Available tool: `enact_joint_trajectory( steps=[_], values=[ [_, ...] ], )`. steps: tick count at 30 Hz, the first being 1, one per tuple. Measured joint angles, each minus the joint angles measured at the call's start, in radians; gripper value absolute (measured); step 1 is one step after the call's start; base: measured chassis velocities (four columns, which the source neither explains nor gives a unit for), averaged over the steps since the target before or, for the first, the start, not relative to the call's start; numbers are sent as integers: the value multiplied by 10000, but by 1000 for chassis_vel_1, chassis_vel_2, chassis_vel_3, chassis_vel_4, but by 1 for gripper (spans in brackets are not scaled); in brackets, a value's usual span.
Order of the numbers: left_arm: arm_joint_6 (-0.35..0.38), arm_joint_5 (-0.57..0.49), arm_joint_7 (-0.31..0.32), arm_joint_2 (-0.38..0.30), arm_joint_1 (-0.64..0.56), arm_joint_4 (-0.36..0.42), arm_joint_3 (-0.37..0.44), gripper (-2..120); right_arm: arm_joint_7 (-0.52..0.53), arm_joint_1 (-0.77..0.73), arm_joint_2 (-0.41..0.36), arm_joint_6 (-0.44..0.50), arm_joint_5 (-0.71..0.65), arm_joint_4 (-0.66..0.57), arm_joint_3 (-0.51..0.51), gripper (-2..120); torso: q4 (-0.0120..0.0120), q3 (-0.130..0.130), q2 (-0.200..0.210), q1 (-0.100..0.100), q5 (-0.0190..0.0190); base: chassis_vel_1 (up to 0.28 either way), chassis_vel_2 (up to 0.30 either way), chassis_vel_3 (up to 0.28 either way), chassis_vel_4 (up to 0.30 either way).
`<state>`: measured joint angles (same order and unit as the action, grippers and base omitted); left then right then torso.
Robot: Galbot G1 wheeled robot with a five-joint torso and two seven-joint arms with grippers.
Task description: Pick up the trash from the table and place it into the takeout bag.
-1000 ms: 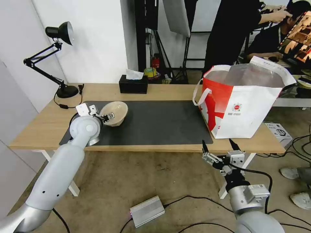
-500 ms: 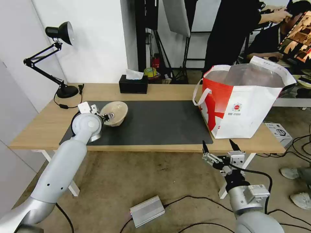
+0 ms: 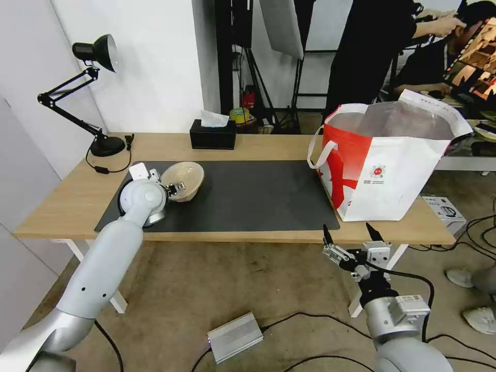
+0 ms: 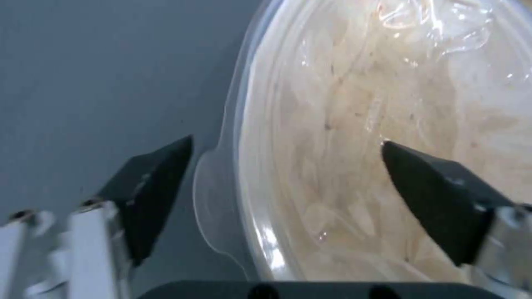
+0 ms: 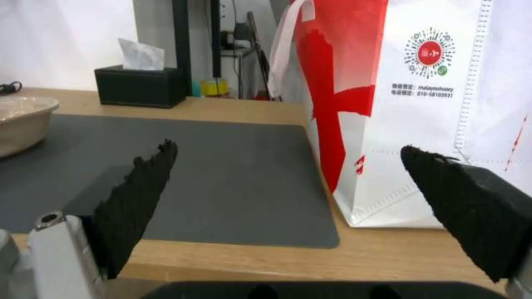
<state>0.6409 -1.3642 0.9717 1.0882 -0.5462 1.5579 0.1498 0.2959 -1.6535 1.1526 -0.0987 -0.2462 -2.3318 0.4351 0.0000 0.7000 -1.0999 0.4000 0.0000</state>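
Straddling the rim of the shallow beige bowl (image 3: 183,180) is the left gripper (image 3: 174,187), its fingers spread apart: in the left wrist view one fingertip (image 4: 161,174) is lying outside the clear plastic rim over the dark grey mat (image 4: 94,79), and the other is sitting over the bowl's interior (image 4: 388,104). Whether either pad is touching the bowl cannot be told. The bowl is resting on the mat (image 3: 248,196) near the mat's left end, toward the left end of the table (image 3: 67,201).

The takeout bag (image 3: 385,165) is standing upright at the right end of the table, its base just beside the right edge of the mat, mouth open and showing foil lining, with a white strap handle hanging on the side facing the mat.

The right gripper (image 3: 350,238) is waiting just off the front edge of the table, just ahead of the bag, fingers wide apart and holding nothing.

A black tissue box (image 3: 212,134) is sitting at the rear edge of the table. A black desk lamp (image 3: 85,93) is occupying the rear left corner.
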Motion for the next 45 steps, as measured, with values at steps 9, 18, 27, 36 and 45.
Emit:
enact_joint_trajectory(
  steps=[9,18,27,36,45],
  values=[
    [4,-248,119,53,-5,29,-10,54,0,-9,2,1,1,-8,-14,100,-3,-3,-1,0,2,0,0,0,0],
    [6,-372,212,51,-25,104,6,19,1,-6,11,2,3,-8,-41,100,0,-3,-2,-2,2,0,0,0,0],
    [18,-549,342,-24,-105,295,23,0,0,-1,22,2,16,-9,-147,100,-3,0,-1,0,-2,0,0,0,0],
    [19,-773,479,-120,-423,678,289,0,2,6,12,2,27,-4,-162,100,-1,0,-1,-1,-1,0,0,0,0],
    [-180,-1340,459,-375,-1006,1545,876,0,4,20,9,5,34,-9,-172,100,3,3,1,0,-4,0,0,0,0]
  ],
)
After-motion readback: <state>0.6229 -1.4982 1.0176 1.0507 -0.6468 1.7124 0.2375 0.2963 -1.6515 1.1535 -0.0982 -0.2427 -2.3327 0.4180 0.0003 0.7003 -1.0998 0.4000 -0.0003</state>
